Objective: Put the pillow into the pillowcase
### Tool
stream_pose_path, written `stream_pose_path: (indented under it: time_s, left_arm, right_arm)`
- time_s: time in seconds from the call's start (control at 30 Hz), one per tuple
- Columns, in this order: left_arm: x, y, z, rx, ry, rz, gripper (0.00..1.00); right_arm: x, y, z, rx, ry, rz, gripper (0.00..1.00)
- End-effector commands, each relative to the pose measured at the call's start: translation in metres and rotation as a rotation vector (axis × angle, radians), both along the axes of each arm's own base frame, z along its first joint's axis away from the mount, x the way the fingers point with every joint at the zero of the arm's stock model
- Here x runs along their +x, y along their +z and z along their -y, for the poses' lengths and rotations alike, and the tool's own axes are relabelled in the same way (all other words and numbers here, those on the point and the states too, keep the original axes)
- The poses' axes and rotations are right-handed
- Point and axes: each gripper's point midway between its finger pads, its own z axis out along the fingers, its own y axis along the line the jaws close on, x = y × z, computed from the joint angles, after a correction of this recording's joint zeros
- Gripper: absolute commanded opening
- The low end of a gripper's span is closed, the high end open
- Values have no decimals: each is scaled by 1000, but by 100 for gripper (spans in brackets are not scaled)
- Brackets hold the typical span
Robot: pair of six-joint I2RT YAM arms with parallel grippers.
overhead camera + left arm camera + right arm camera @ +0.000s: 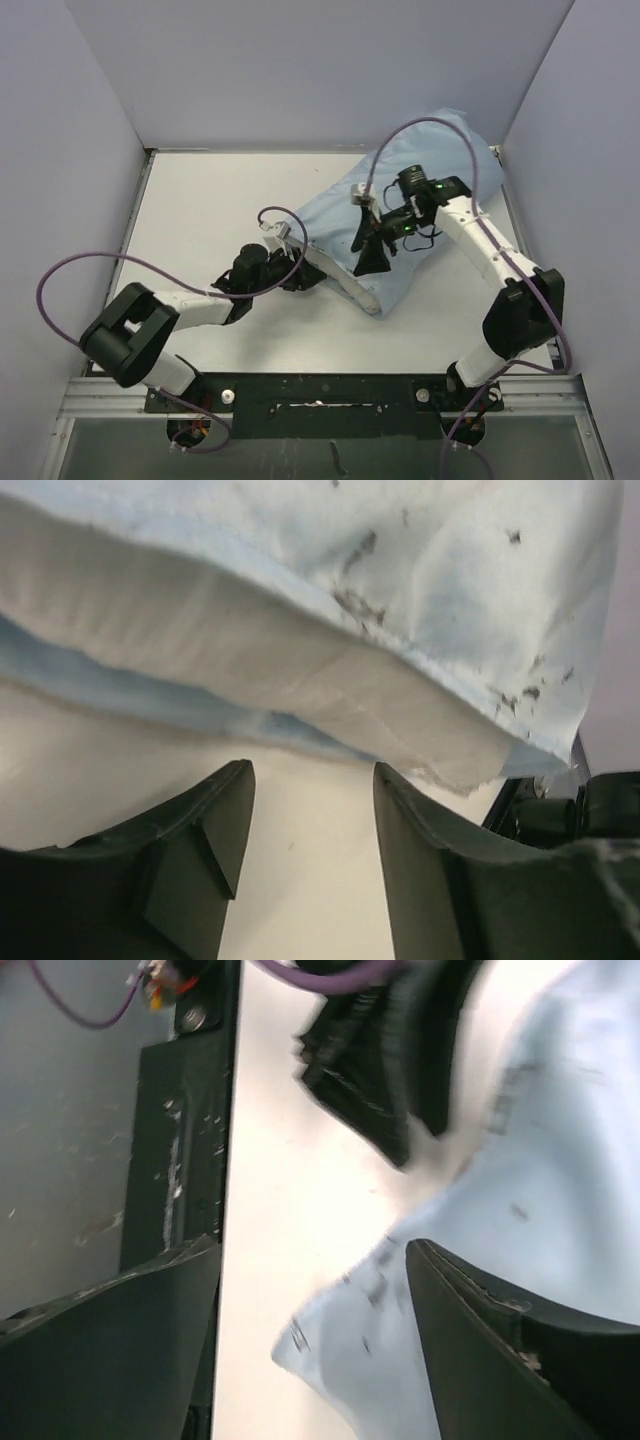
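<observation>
The pillowcase (430, 190) is lying diagonally from the desk's (210, 200) far right corner toward its middle. Its mouth is facing near-left, with the pillow (340, 278) showing inside. The left gripper (312, 770), low and spread, is pointing at that mouth. The right gripper (315, 1250), also spread, is pointing leftward over the case near its mouth.

The pillowcase (420, 155) is light blue with dark specks, the pillow (150, 610) off-white, the table (210, 200) cream-white.
</observation>
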Motion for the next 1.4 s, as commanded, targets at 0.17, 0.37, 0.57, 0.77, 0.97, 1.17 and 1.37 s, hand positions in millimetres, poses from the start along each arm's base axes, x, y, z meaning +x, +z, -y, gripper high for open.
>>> stream_pose_path:
  time_s: [0.17,0.37,0.57,0.77,0.97,1.17,1.37]
  left_arm:
    - [-33,44,-54,153,32,10,69]
    - [-18,91,-73,-26,210,29,86]
    - [-5,94,-55,-98,171,-51,47]
    - [14,80,-22,-138,80,-119,49]
    - [34,61,-2,-131,53,-141,44]
    - [40,61,3,-149,33,-80,37]
    - [27,75,-37,-99,123,-5,52]
  right_arm:
    - [52,50,73,146,-293,140,95]
    - [67,11,102,25,-425,112,98]
    - [75,-16,113,-66,-494,118,98]
    - [81,-54,104,-218,-496,122,88]
    - [61,-31,32,-151,-266,73,2]
    - [20,73,-49,225,42,65,0]
    - [48,65,-29,145,-42,131,29]
